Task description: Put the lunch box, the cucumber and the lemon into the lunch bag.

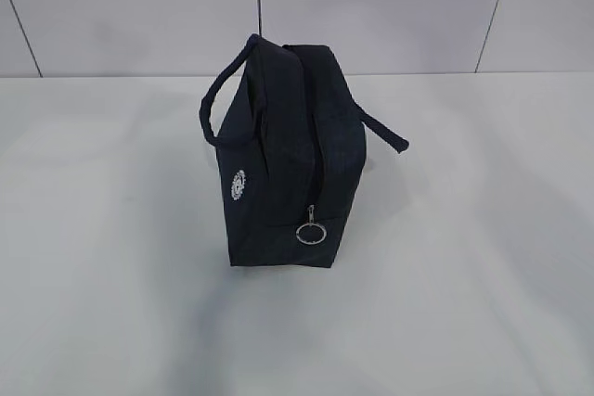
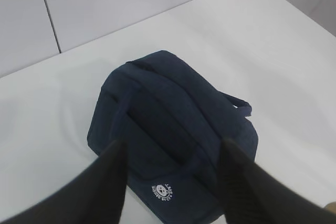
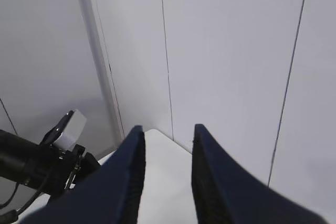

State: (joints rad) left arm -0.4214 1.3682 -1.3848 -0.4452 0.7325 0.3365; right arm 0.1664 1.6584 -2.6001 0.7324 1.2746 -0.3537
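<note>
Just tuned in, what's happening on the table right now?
Nothing is being handled. The navy lunch bag stands on the white table, its top zipper apparently closed with the ring pull hanging at the near end. The left gripper hovers above the bag, jaws open and empty. The right gripper points at the wall, holding nothing. No cucumber or lemon is in sight.

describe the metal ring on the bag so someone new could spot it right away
On the white table stands a dark navy lunch bag. Follow its closed zipper down the near end to the silver ring pull hanging near the bottom, the only shiny metal part, right of the round white logo.
</note>
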